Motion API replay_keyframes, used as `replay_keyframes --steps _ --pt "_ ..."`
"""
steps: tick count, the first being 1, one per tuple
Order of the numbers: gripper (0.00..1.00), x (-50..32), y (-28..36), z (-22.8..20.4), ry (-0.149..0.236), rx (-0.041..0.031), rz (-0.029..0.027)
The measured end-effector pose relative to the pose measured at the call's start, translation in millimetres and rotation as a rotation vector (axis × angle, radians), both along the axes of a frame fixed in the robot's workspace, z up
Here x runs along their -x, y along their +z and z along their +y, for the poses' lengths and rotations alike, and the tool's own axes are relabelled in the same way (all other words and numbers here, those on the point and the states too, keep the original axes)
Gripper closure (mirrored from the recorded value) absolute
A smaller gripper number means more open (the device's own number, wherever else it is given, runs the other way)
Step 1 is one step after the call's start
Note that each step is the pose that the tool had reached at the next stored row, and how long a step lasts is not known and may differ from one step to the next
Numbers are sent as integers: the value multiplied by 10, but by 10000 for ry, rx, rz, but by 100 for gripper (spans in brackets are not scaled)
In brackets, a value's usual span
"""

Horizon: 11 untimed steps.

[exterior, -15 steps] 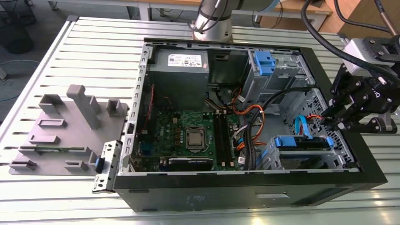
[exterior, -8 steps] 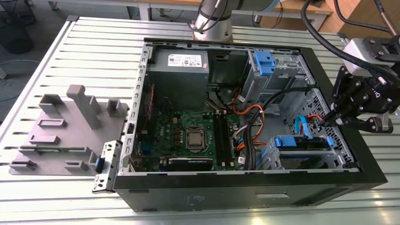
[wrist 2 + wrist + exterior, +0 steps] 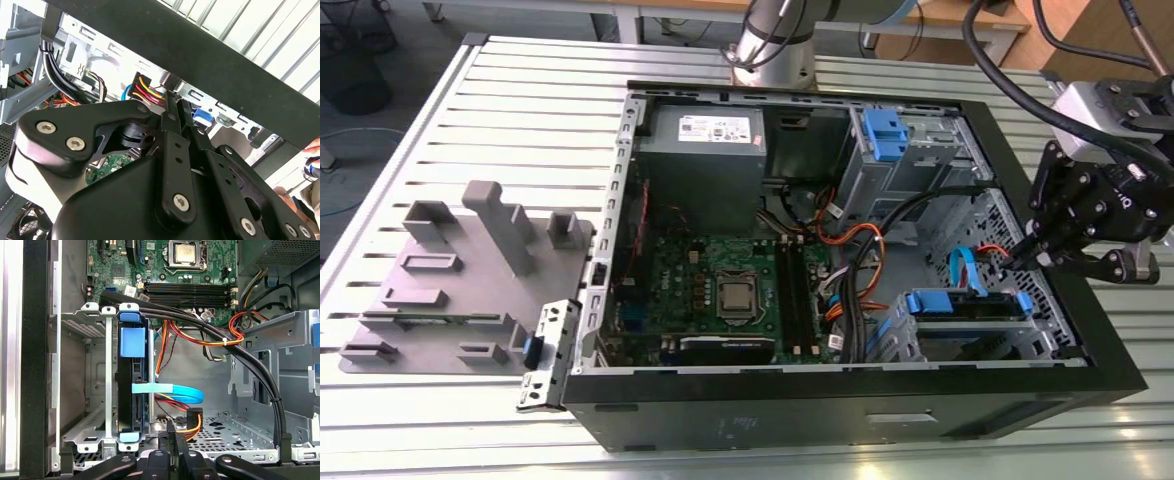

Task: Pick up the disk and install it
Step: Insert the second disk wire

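Observation:
The disk [image 3: 965, 303] stands on edge in the drive cage at the front corner of the open computer case, on the exterior view's right, with its blue rails showing. In the first wrist view the disk [image 3: 132, 342] sits between the cage's metal uprights, a light-blue cable across it. My gripper [image 3: 1019, 257] hangs just above the case's wall on the exterior view's right, over that cage and apart from the disk. Its black fingers [image 3: 172, 439] lie together, almost shut, probably with something thin between them, and they look the same in the second wrist view [image 3: 177, 110].
Inside the case are the motherboard [image 3: 720, 290], the grey power-supply box [image 3: 704, 130], a second bay with a blue tab [image 3: 887, 135] and thick black cables [image 3: 225, 342]. A grey holder block [image 3: 467, 265] stands on the slatted table on the exterior view's left.

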<state>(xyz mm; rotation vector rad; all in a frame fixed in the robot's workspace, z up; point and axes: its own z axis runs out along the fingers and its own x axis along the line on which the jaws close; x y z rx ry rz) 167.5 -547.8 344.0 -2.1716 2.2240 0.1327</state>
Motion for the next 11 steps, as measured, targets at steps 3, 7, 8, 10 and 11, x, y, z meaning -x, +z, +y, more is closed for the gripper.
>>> replay_keyframes --steps 3,7,8,10,11 --pt "84 21 1 1 0 2 0" --pt "84 107 0 0 0 0 -3" --pt "84 124 -1 -2 0 -1 -3" --pt "84 135 -1 -16 0 0 -4" --pt "84 136 0 -26 1 1 -4"
